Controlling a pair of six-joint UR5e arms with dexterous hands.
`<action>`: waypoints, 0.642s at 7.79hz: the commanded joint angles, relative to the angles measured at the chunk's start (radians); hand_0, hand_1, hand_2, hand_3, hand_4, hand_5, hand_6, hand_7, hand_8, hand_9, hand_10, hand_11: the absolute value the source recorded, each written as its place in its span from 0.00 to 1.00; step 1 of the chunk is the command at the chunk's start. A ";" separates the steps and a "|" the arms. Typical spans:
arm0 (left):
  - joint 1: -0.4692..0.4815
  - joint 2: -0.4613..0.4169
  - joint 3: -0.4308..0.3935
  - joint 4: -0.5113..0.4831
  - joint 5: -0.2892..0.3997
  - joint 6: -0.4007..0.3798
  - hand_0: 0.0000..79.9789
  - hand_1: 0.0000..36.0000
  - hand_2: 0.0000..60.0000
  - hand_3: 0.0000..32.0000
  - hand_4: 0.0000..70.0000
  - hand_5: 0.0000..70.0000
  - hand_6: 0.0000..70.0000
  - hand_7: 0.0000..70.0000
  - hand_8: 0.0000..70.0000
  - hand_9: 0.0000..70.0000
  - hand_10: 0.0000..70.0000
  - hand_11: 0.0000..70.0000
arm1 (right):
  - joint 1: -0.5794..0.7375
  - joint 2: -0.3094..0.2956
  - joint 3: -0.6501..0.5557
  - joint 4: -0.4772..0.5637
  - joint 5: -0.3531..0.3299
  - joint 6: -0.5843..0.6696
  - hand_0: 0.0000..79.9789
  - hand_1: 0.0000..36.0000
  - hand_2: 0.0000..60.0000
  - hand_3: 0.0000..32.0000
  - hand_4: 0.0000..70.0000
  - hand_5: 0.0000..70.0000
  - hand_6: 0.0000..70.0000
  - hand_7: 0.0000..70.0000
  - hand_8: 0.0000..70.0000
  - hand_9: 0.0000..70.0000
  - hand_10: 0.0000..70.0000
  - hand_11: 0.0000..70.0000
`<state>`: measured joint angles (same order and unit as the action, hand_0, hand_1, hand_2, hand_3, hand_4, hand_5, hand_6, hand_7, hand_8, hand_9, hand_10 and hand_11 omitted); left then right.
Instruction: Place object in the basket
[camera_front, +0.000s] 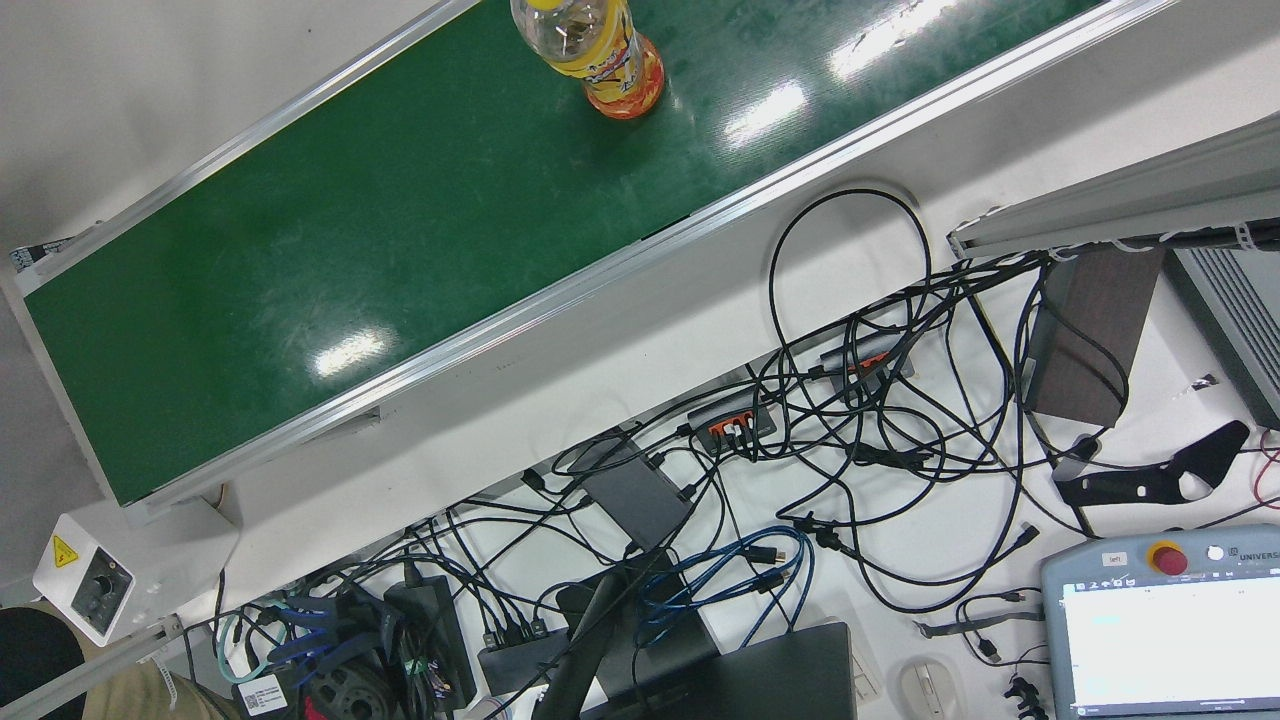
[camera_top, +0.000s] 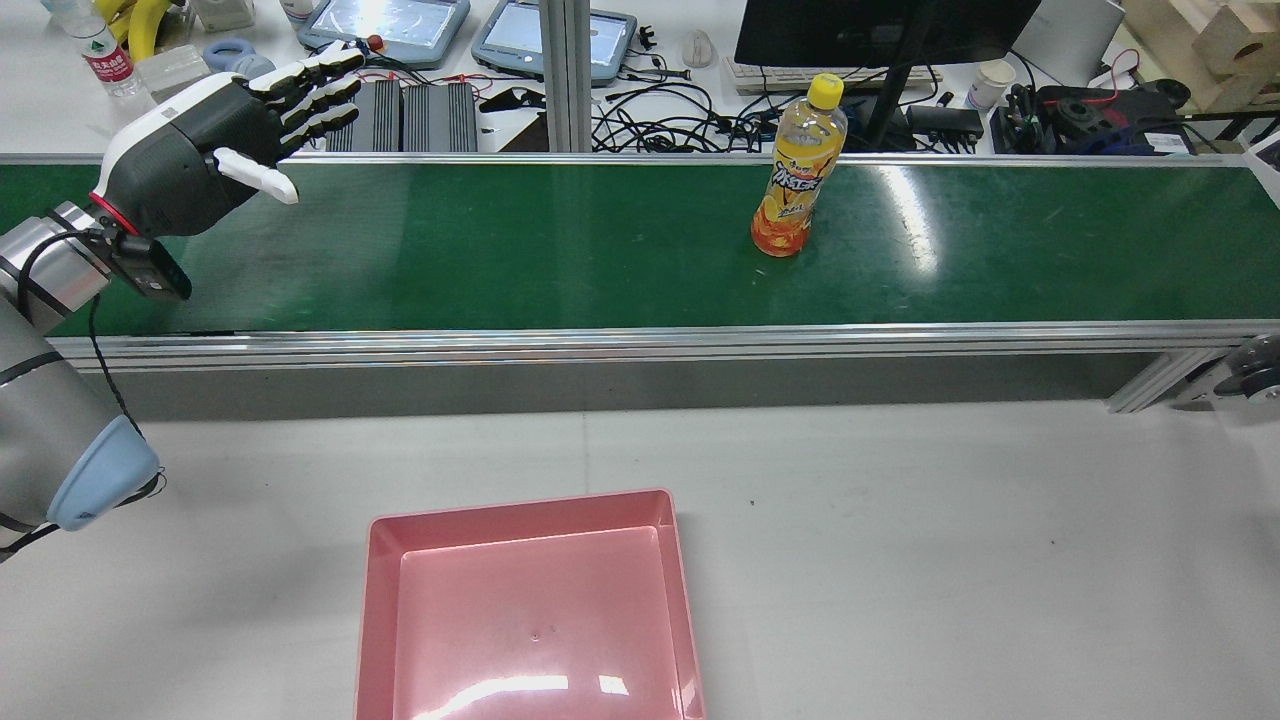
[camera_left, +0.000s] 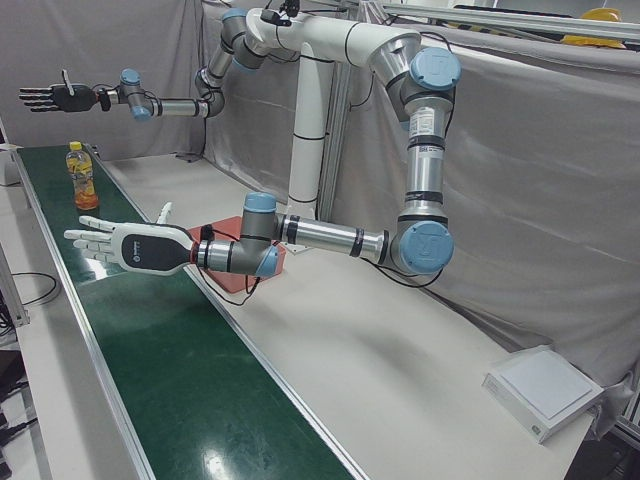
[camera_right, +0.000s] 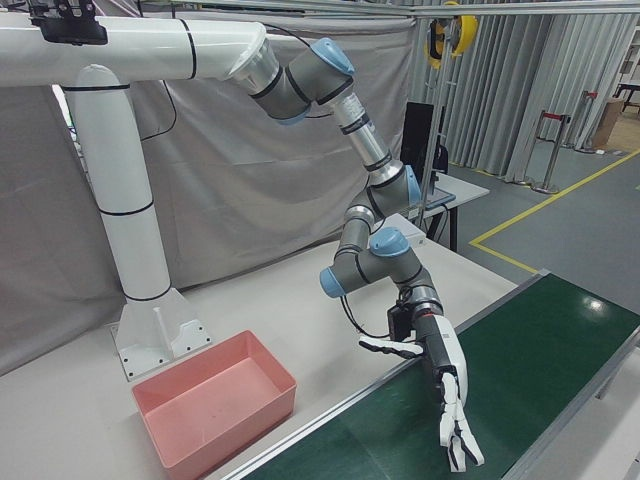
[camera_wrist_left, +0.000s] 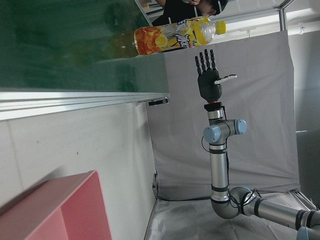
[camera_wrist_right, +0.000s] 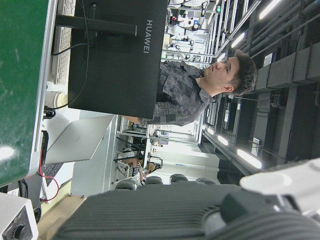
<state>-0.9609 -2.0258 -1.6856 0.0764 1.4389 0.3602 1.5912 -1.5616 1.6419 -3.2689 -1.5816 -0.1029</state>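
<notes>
An orange-drink bottle (camera_top: 798, 170) with a yellow cap stands upright on the green conveyor belt (camera_top: 500, 250); it also shows in the front view as the bottle (camera_front: 600, 50). The pink basket (camera_top: 385, 620) sits on the grey table, nearer than the belt, with nothing in it. My left hand (camera_top: 230, 120) hovers open over the belt's left part, fingers spread, well left of the bottle. My right hand (camera_left: 55, 97) is held open in the air beyond the bottle (camera_left: 84, 175), far from it. The rear view does not show the right hand.
Aluminium rails edge the belt. Behind it a desk carries cables (camera_front: 850, 440), teach pendants (camera_top: 385, 25) and a monitor (camera_top: 880, 30). A person (camera_wrist_right: 200, 90) stands behind the monitor. The white pedestal (camera_right: 140, 280) rises behind the basket (camera_right: 230, 420).
</notes>
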 joint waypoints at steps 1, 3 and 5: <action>-0.004 -0.001 0.001 0.031 0.003 -0.001 0.66 0.20 0.00 0.01 0.23 0.16 0.01 0.00 0.10 0.11 0.09 0.14 | 0.000 0.000 0.001 0.000 0.000 -0.001 0.00 0.00 0.00 0.00 0.00 0.00 0.00 0.00 0.00 0.00 0.00 0.00; -0.004 -0.004 0.000 0.049 0.005 -0.003 0.67 0.22 0.00 0.00 0.23 0.17 0.02 0.00 0.10 0.11 0.09 0.15 | 0.000 0.000 -0.001 0.000 0.000 0.000 0.00 0.00 0.00 0.00 0.00 0.00 0.00 0.00 0.00 0.00 0.00 0.00; -0.005 -0.004 0.000 0.048 0.003 -0.004 0.66 0.20 0.00 0.01 0.22 0.16 0.01 0.00 0.10 0.11 0.09 0.15 | 0.000 0.000 -0.001 0.000 0.000 -0.001 0.00 0.00 0.00 0.00 0.00 0.00 0.00 0.00 0.00 0.00 0.00 0.00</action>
<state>-0.9648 -2.0287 -1.6857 0.1221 1.4427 0.3576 1.5908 -1.5616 1.6415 -3.2689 -1.5815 -0.1029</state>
